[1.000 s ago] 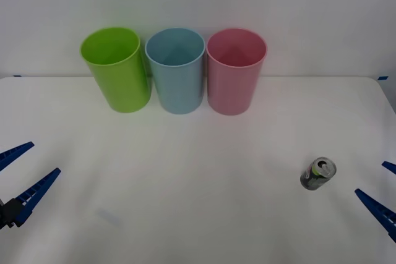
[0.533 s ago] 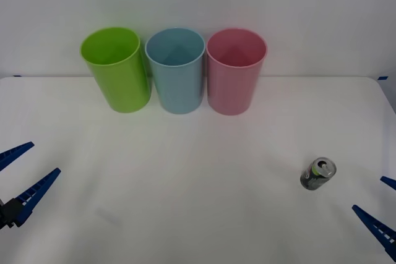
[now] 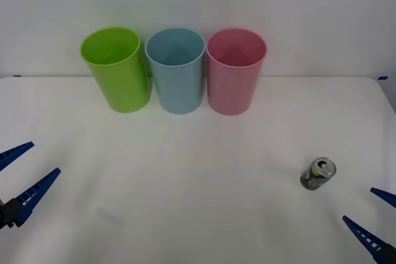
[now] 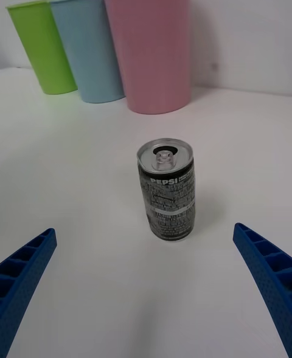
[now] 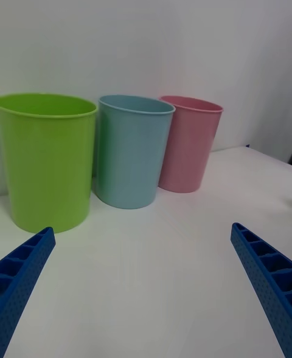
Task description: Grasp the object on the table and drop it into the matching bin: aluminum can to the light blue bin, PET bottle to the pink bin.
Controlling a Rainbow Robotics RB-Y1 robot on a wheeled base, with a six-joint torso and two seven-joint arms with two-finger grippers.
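A small dark grey-green aluminum can [image 3: 318, 174] [image 4: 167, 196] with a silver top stands upright on the white table [image 3: 204, 171] at the near right. My right gripper [image 3: 375, 219] [image 4: 146, 285] is open on the near side and to the right of the can, its fingers apart from it. The light blue bin [image 3: 176, 69] [image 4: 88, 47] [image 5: 132, 149] stands at the back, with the pink bin [image 3: 235, 69] [image 4: 152, 45] [image 5: 188, 142] right of it. My left gripper [image 3: 18, 177] [image 5: 143, 285] hangs open at the near left.
A lime green bin [image 3: 116, 68] [image 4: 42, 48] [image 5: 47, 157] stands left of the light blue one. All three bins are in a row at the table's far edge, against a white wall. Bare tabletop lies between the bins and the grippers.
My right gripper has come down and slightly left. The can, the bins and the left gripper have not moved.
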